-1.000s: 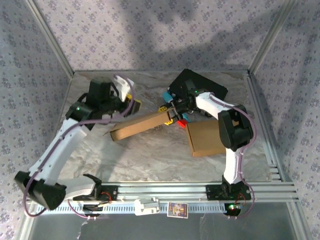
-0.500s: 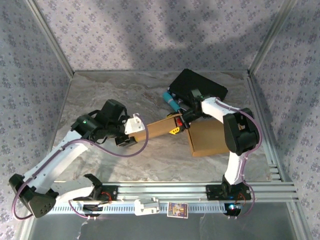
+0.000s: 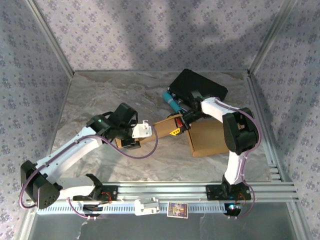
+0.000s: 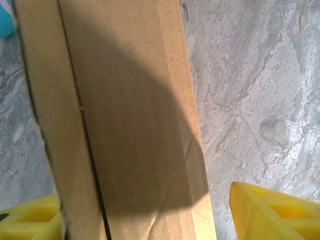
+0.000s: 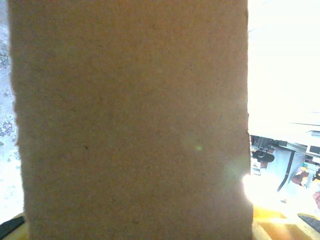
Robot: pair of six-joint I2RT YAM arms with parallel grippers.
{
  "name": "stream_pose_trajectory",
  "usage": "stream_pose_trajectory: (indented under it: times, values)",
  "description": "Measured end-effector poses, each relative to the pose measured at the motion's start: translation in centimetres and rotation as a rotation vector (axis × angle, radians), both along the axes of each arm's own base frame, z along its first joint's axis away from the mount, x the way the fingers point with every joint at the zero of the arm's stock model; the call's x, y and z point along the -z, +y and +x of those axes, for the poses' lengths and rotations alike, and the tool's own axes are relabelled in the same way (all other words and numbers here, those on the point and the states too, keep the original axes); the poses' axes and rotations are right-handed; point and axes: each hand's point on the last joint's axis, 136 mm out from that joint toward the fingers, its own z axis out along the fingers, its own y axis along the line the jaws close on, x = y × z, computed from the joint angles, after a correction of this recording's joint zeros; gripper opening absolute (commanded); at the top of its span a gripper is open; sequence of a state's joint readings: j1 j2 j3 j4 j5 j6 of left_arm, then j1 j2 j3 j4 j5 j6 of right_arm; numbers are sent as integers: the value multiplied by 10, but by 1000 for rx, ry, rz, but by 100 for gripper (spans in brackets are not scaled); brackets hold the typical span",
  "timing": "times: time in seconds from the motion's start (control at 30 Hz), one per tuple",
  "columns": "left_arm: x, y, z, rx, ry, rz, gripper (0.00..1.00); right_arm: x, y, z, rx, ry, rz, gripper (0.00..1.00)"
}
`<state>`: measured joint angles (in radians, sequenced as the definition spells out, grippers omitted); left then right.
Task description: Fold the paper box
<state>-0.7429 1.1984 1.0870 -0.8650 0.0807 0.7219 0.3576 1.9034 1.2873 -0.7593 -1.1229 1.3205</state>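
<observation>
You see the whole bench (image 3: 100, 95) from high above its near edge. Each wrist camera looks out between its jaws, very close on the paper box (image 4: 125, 125), which the overhead view also shows.

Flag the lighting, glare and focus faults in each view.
Top external: evenly lit, with broad soft shadows on the patterned back wall. Left wrist: a dark shadow crosses the paper box, while the marble table beside it is bright. Right wrist: the paper box sits very close and looks soft, and the right side is blown out white, with a flare spot at the box's edge.
</observation>
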Motion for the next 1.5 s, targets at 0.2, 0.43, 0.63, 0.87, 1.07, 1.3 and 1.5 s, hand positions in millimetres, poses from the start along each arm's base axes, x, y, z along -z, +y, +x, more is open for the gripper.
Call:
stream_pose_trajectory:
  times: [0.2, 0.43, 0.63, 0.87, 1.07, 1.3, 1.5]
  values:
    - [17, 4, 7, -13, -18, 42, 59, 0, 2, -1, 2, 9, -3, 46]
    - [18, 6, 13, -27, -39, 61, 46, 1, 3, 2, 7, 16, -17, 58]
    - [19, 6, 14, -29, -41, 64, 43, 7, -2, 7, 22, 4, -92, 77]
    - [19, 9, 17, -42, -35, 56, 43, -4, -19, 31, 66, -61, -183, 83]
    - [24, 12, 13, -25, 18, 78, 43, -36, -59, 58, 174, -221, -285, 80]
    - [22, 12, 17, -46, 99, 83, 44, -107, -99, 52, 298, -575, -442, 66]
    - [20, 11, 26, -109, 136, 66, 48, -111, -67, 1, 238, -765, -478, 62]
